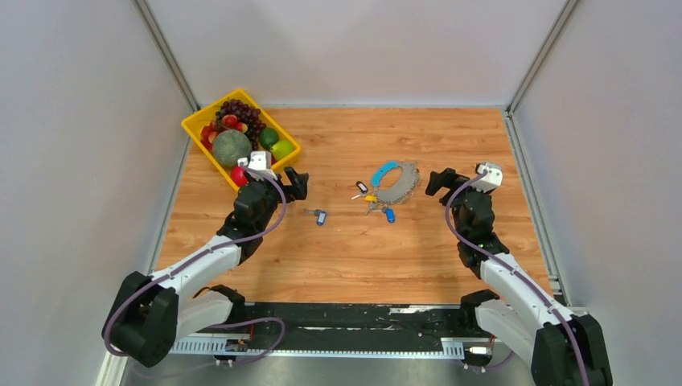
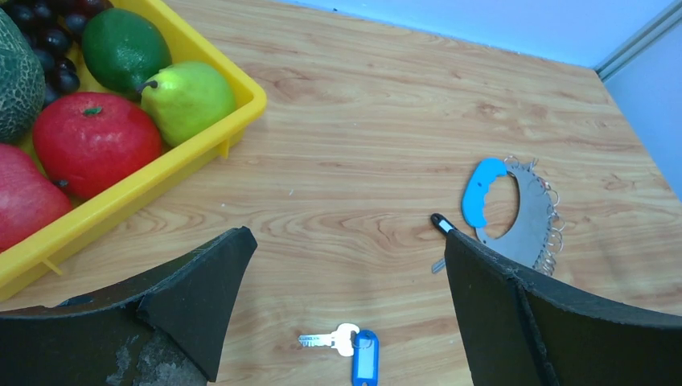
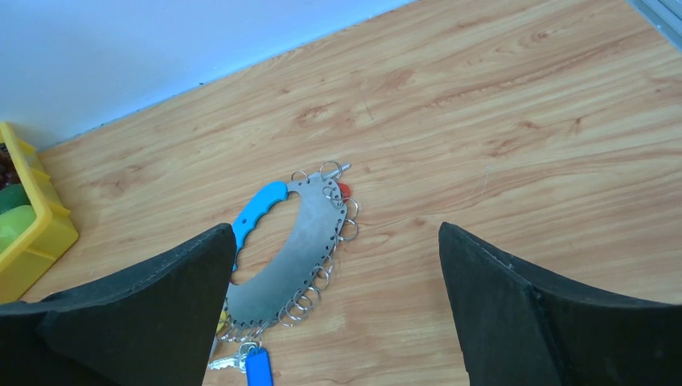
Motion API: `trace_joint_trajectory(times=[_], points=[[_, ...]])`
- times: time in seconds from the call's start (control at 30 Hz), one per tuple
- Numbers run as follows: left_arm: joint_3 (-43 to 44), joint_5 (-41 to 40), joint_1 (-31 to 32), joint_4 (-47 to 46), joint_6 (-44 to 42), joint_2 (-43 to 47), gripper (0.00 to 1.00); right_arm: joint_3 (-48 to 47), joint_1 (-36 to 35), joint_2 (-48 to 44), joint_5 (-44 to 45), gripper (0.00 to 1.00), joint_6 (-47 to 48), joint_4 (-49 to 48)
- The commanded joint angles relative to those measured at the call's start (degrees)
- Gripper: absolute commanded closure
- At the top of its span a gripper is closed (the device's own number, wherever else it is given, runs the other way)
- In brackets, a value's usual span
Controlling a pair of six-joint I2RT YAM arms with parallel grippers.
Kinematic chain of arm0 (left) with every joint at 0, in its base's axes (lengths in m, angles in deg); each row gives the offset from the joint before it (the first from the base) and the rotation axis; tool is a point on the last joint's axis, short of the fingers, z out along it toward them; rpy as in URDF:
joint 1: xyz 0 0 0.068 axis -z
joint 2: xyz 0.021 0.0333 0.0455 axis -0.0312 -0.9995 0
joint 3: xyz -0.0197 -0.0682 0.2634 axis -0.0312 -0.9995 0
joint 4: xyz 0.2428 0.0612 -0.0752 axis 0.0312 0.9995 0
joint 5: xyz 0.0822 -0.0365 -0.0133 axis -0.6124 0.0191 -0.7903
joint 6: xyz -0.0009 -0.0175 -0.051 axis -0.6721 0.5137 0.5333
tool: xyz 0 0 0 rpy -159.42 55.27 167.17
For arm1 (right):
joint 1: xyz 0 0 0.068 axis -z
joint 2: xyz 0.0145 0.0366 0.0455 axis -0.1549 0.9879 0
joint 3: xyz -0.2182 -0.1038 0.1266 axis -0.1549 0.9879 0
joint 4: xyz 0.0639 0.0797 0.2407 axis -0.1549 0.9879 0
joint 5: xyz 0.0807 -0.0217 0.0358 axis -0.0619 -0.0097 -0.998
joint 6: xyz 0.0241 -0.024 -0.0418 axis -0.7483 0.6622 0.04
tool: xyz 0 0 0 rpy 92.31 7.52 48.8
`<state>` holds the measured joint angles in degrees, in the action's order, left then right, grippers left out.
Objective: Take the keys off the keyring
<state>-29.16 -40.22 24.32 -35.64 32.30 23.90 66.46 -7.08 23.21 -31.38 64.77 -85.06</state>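
Note:
The keyring (image 1: 396,183) lies flat mid-table: a curved grey metal plate (image 3: 297,241) with a light-blue handle (image 2: 482,193) and small split rings along its outer edge. Keys hang at its near end: a black-tagged one (image 2: 438,221), a yellow one (image 1: 368,198) and a blue-tagged one (image 3: 257,366). A red tag (image 3: 344,190) peeks out at the far end. One loose key with a blue tag (image 2: 358,347) lies apart on the wood, left of the ring. My left gripper (image 1: 296,183) hovers open over that loose key. My right gripper (image 1: 438,181) stands open just right of the keyring, holding nothing.
A yellow tray (image 1: 193,129) of fruit sits at the back left, close beside my left wrist; in the left wrist view its rim (image 2: 201,145) holds a pear, an apple and grapes. Grey walls and metal rails bound the wooden table.

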Motion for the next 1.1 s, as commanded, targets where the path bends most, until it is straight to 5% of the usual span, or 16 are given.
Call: trace_joint_trajectory(times=[0.0,0.23,0.47,0.77,1.07], points=[[1.69,0.91,-0.10,-1.12,0.29,0.44,0.00,-4.18,0.00,-1.39,2.23,0.00,-5.08,6.91],[0.44,2.66,-0.15,-1.81,0.42,2.73,0.00,-8.09,0.04,-4.04,-1.13,0.00,-6.02,16.54],[-0.49,7.16,-0.11,-6.46,1.67,0.08,0.00,-11.81,-0.04,1.45,-0.37,0.13,-18.50,25.03],[5.53,17.44,0.38,-7.72,4.47,-13.16,0.00,-18.59,-0.77,16.11,-9.88,0.21,-23.73,28.97],[18.91,23.76,2.13,0.66,5.37,-28.69,0.04,-21.40,0.65,24.97,-14.13,0.32,-24.77,26.56]])
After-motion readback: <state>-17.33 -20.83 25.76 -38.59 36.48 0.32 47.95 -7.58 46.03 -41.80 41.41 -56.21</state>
